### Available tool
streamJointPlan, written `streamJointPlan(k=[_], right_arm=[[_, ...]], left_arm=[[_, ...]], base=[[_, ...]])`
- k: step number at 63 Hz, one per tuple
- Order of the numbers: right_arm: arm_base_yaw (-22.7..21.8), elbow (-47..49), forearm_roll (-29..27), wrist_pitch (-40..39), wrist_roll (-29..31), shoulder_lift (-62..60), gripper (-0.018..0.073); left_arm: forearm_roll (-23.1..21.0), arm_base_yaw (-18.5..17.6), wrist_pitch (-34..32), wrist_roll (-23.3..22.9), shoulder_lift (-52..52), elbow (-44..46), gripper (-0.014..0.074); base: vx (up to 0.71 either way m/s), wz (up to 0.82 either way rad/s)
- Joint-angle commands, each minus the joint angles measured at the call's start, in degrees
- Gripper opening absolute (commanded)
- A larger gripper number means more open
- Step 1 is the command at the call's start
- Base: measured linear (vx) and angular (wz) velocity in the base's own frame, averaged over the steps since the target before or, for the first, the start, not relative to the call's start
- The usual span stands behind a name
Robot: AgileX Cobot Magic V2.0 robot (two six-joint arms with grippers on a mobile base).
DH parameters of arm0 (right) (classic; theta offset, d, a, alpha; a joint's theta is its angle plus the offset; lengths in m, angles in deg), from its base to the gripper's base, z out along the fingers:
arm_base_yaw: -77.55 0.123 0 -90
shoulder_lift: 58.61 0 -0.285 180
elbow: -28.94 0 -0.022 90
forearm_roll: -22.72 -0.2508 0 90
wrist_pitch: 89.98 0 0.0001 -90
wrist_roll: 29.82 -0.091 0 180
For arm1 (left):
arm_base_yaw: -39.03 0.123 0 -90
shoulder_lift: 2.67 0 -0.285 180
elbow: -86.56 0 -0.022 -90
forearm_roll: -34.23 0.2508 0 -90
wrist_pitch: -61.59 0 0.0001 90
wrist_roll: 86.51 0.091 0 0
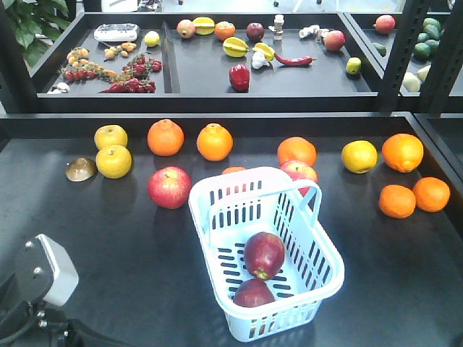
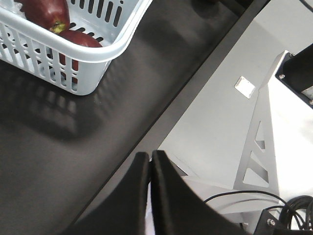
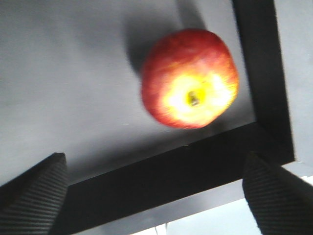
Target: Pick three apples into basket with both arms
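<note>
Right tool (image 3: 156, 196) spread; apple (image 3: 190, 78) stem-dimple facing it.

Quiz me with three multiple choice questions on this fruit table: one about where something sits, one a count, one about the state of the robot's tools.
1. Where does the basket stand?
A. on the near table
B. on the far shelf
C. on the floor

2. How many apples lie in the basket?
A. none
B. two
C. four

3. How do the two tools stand?
A. both shut
B. left open, right shut
C. left shut, right open

Answers:
1 A, it rests on the dark near table.
2 B, one apple and another lie inside.
3 C, the left tool has its fingers pressed together; the right tool is spread wide above a third apple.
</note>
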Motion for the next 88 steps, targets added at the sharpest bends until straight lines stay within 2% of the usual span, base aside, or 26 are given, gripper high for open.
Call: streamJointPlan(k=[1,16,32,44,88], right_arm=[[-0.3,1.4,3.3,-0.9,-1.6,-0.4,0.0687],[-0.9,1.6,6.0,-1.8,-2.8,3.2,0.0659],[-5.9,1.6,-0.1,-4.9,-1.6,4.3,0.0647],[-7.1,1.6,-4.5,-6.8,2.2,4.3,0.0633],[-7.1,1.6,-1.8,-10.1,1.2,6.9,0.0604]], left_arm=[[-2.7,-0.2,-0.9,-0.5,-0.7,1.4,-0.0006],[-2.7,-0.2,-0.9,-0.5,-0.7,1.4,-0.0006],[-2.7,-0.2,-0.9,-0.5,-0.7,1.4,-0.0006],[-2.7,-0.2,-0.9,-0.5,-0.7,1.4,-0.0006],[-2.7,-0.2,-0.9,-0.5,-0.7,1.4,-0.0006]], base=[[0.0,0.0],[0.0,0.0],[0.0,0.0],[0.0,0.0],[0.0,0.0]])
